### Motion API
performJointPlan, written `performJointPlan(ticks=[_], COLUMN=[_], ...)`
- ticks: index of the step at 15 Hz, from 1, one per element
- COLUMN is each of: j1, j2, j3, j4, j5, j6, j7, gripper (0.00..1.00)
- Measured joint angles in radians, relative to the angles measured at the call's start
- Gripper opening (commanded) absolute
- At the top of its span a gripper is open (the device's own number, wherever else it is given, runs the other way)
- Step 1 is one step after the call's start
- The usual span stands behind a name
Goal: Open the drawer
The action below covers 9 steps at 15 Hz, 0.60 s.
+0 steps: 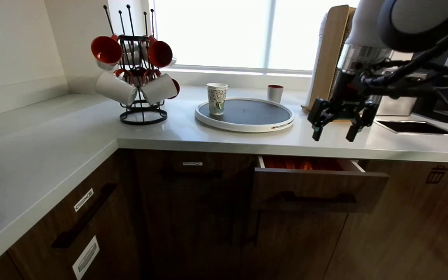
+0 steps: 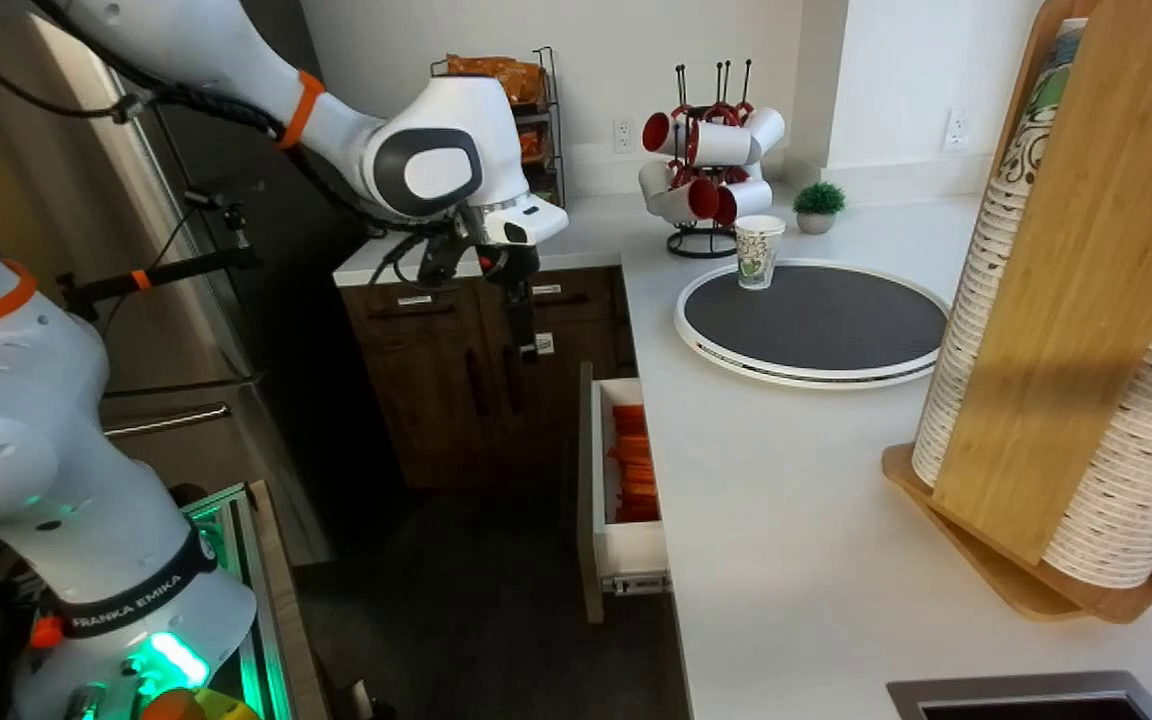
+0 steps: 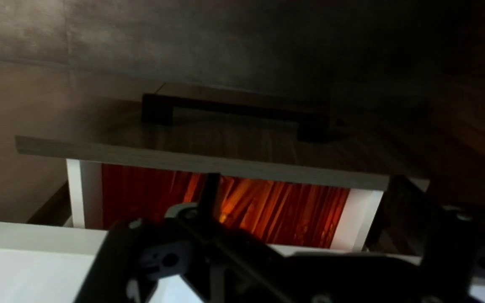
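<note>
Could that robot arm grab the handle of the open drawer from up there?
Probably yes. The jaws are open, and in the wrist view nothing seems to block the dark handle on the front of the drawer. The arm would likely have to come down first.

in an exterior view, the shallow drawer with dark brown wood front [image 1: 317, 182] is seen from ahead; in an exterior view, the long white countertop [image 2: 766, 480] runs lengthwise, seen from above. the wrist view looks steeply down, close; all three share the drawer.
</note>
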State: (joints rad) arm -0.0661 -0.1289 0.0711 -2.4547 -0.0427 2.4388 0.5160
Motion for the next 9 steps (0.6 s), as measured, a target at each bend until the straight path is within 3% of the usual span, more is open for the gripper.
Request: performJointPlan(ticks=[2, 9], j1=[-0.003, -0.002], j2=[0.075, 0.075], j3=[-0.003, -0.014], j4=[0.012, 0.018], j5=[-0.065, -0.082], j6=[0.123, 0.134], j7=[0.064, 0.057], gripper=[1.00, 1.00])
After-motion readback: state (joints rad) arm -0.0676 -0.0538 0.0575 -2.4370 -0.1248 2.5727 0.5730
